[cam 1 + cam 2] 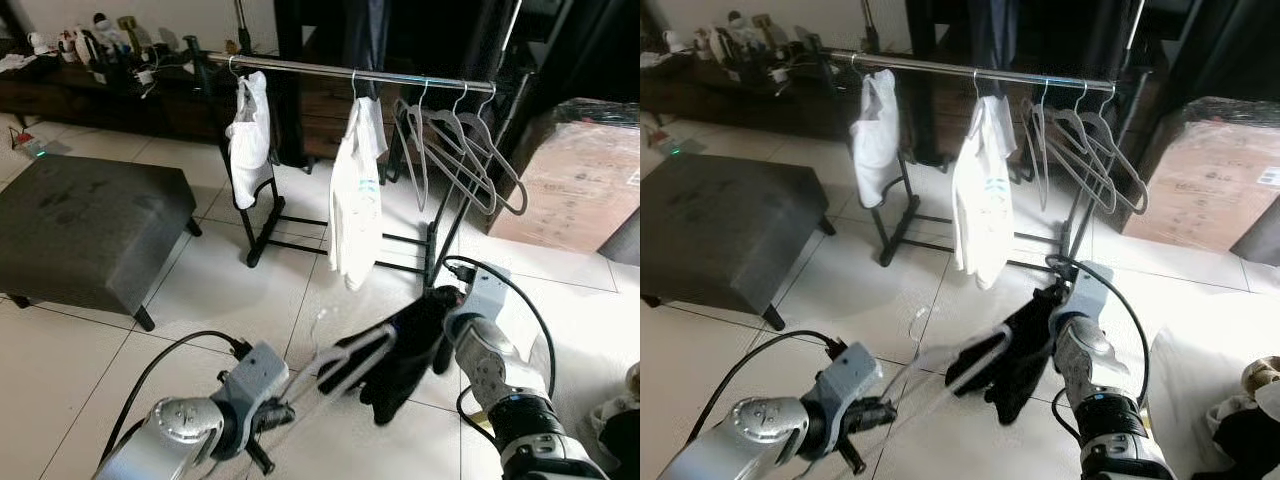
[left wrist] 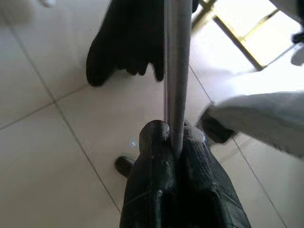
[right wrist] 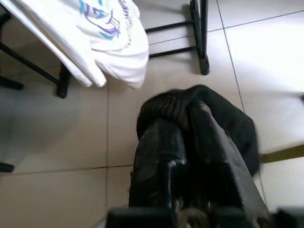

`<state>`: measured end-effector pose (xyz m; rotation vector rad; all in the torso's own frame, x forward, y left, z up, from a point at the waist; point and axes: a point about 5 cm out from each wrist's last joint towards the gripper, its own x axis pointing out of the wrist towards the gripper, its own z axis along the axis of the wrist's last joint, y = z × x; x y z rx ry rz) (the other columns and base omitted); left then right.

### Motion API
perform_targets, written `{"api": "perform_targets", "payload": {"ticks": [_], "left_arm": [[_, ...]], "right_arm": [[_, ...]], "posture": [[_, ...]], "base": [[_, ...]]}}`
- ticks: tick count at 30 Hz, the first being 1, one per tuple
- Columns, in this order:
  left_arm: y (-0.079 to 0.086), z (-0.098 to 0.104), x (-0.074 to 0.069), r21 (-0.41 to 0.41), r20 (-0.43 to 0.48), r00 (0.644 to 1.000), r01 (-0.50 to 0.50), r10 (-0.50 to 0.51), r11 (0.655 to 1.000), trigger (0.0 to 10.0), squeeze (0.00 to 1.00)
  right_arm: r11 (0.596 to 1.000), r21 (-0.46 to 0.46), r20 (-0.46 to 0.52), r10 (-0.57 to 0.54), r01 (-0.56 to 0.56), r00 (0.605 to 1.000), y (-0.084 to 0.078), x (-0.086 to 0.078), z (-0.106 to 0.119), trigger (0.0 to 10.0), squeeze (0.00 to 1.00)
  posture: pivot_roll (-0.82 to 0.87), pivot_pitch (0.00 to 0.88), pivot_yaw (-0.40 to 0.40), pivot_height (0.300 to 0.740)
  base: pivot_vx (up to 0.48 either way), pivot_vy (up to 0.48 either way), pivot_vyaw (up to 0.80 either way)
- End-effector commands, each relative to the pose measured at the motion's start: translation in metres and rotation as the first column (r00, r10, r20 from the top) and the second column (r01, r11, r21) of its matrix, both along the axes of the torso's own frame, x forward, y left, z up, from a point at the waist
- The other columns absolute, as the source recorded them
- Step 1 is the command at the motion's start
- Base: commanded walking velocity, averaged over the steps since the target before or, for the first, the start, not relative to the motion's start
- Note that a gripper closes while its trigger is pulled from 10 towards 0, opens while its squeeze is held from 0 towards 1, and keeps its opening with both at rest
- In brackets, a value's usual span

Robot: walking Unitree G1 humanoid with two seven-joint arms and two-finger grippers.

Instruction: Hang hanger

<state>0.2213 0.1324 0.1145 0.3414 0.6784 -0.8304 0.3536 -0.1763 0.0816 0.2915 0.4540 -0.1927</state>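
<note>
Below the rack, both arms reached forward over the tiled floor, the left tool clamped together on the grey arm of a pale hanger whose hook rose toward the rack. The right tool, fingers pressed together, gripped a black garment behind that hanger's far end. On the rack hung two white garments and three bare hangers, beside a dark ottoman.
</note>
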Motion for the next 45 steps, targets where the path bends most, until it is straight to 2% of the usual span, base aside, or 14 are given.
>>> {"api": "perform_targets", "payload": {"ticks": [1, 3, 5, 8, 10, 15, 21, 24, 27, 34, 35, 38, 45], "left_arm": [[0.001, 0.001, -0.005, 0.001, -0.016, 0.999, 0.039, -0.039, 0.999, 10.0, 0.0], [0.003, 0.001, -0.005, 0.003, -0.016, 0.999, 0.041, -0.041, 0.999, 10.0, 0.0], [0.006, 0.004, 0.001, -0.008, 0.02, 1.0, -0.002, 0.002, 1.0, 10.0, 0.0], [0.003, 0.008, 0.007, -0.084, 0.048, 0.999, -0.014, 0.018, 0.996, 10.0, 0.0], [-0.002, 0.012, 0.009, -0.155, 0.063, 0.998, 0.001, 0.009, 0.988, 10.0, 0.0], [-0.009, 0.013, 0.008, -0.187, 0.043, 0.997, 0.065, -0.058, 0.98, 10.0, 0.0], [-0.005, 0.01, -0.001, -0.156, -0.003, 0.994, 0.107, -0.109, 0.982, 10.0, 0.0], [0.0, 0.006, -0.012, -0.121, -0.074, 0.988, 0.123, -0.133, 0.985, 10.0, 0.0], [0.003, 0.003, -0.016, -0.095, -0.096, 0.986, 0.128, -0.137, 0.987, 10.0, 0.0], [0.001, 0.004, -0.014, -0.099, -0.086, 0.987, 0.127, -0.135, 0.987, 10.0, 0.0], [0.001, 0.005, -0.007, -0.082, -0.041, 0.993, 0.103, -0.106, 0.991, 10.0, 0.0], [0.0, 0.01, 0.0, -0.09, 0.004, 0.997, 0.076, -0.076, 0.993, 10.0, 0.0], [0.002, 0.013, -0.002, -0.081, 0.007, 0.997, 0.081, -0.081, 0.993, 10.0, 0.0]], "right_arm": [[1.0, -0.019, -0.042, -0.004, 0.003, 0.999, 0.0, -0.003, -0.006, 10.0, 0.0], [1.0, -0.021, -0.055, -0.001, 0.0, 0.998, 0.001, -0.004, -0.007, 10.0, 0.0], [1.0, -0.009, -0.062, 0.008, -0.009, 0.998, 0.006, -0.002, -0.007, 10.0, 0.0], [1.0, 0.009, -0.052, 0.026, -0.026, 0.998, 0.012, -0.001, -0.003, 10.0, 0.0], [0.999, 0.015, -0.045, 0.049, -0.049, 0.998, 0.016, 0.0, 0.0, 10.0, 0.0], [0.998, 0.017, -0.045, 0.06, -0.059, 0.997, 0.017, 0.0, 0.0, 10.0, 0.0], [0.998, 0.02, -0.054, 0.062, -0.061, 0.997, 0.017, -0.002, -0.003, 10.0, 0.0], [0.998, 0.023, -0.06, 0.061, -0.06, 0.996, 0.017, -0.002, -0.004, 10.0, 0.0], [0.998, 0.024, -0.061, 0.059, -0.057, 0.996, 0.018, -0.001, -0.004, 10.0, 0.0], [0.998, 0.029, -0.057, 0.059, -0.057, 0.997, 0.018, 0.0, -0.002, 10.0, 0.0], [0.998, 0.028, -0.057, 0.058, -0.057, 0.997, 0.018, 0.0, -0.002, 10.0, 0.0], [0.998, 0.028, -0.058, 0.058, -0.057, 0.997, 0.016, 0.0, -0.003, 10.0, 0.0], [0.998, 0.025, -0.062, 0.054, -0.052, 0.997, 0.014, -0.001, -0.004, 10.0, 0.0]], "posture": [[0.0, 0.163, 0.003, 0.74], [0.0, 0.163, 0.004, 0.74], [0.0, 0.165, 0.004, 0.74], [-0.01, 0.166, 0.005, 0.74], [-0.01, 0.167, 0.006, 0.74], [-0.02, 0.169, 0.008, 0.74], [-0.01, 0.171, 0.01, 0.74], [-0.01, 0.173, 0.012, 0.74], [0.0, 0.173, 0.013, 0.74], [-0.01, 0.172, 0.012, 0.74], [-0.01, 0.172, 0.012, 0.74], [-0.01, 0.171, 0.012, 0.74], [-0.01, 0.173, 0.012, 0.74]], "base": [[0.0, 0.0, 0.0], [0.0, 0.0, 0.0], [0.0, 0.0, 0.0], [0.0, 0.0, 0.0], [0.0, 0.0, 0.0], [0.0, 0.0, 0.0], [0.0, 0.0, 0.0], [0.0, 0.0, 0.0], [0.0, 0.0, 0.0], [0.0, 0.0, 0.0], [0.0, 0.0, 0.0], [0.0, 0.0, 0.0], [0.0, 0.0, 0.0]]}}
